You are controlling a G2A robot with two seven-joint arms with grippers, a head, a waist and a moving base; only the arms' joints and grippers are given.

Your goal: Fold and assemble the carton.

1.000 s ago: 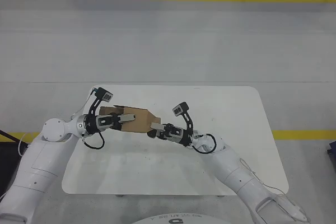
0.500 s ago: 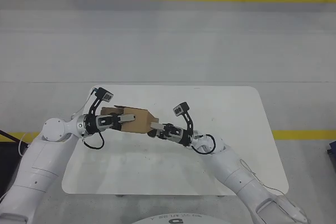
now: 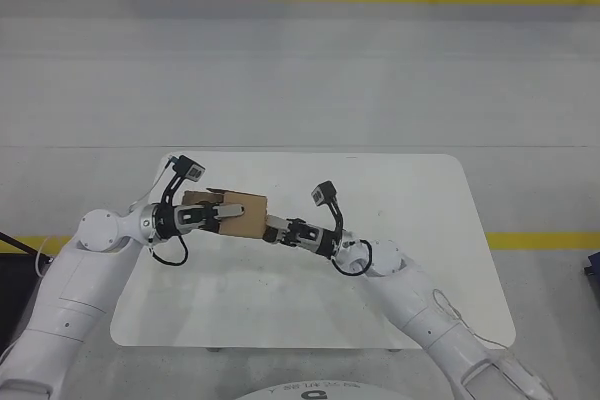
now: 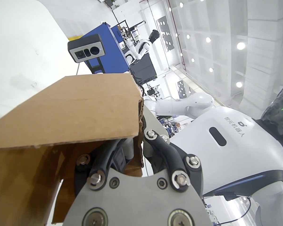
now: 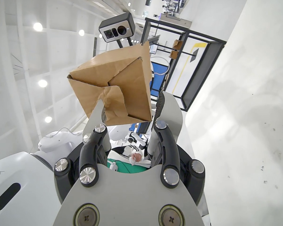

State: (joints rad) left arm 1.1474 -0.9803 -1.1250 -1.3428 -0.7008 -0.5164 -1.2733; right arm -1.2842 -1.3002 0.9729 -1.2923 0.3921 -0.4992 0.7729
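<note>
Pinching carton (image 3: 252, 222) wall, left gripper (image 3: 234, 211); right gripper (image 5: 129, 102) spread, seemingly touching carton end.

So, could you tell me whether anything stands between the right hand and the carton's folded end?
Nothing visible does. The carton, gripped by the left hand, has its folded end right at the open right hand, one finger against a flap.

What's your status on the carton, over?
Left gripper clamped on carton wall. Right gripper jaws open at its folded end. No obstruction seen.
</note>
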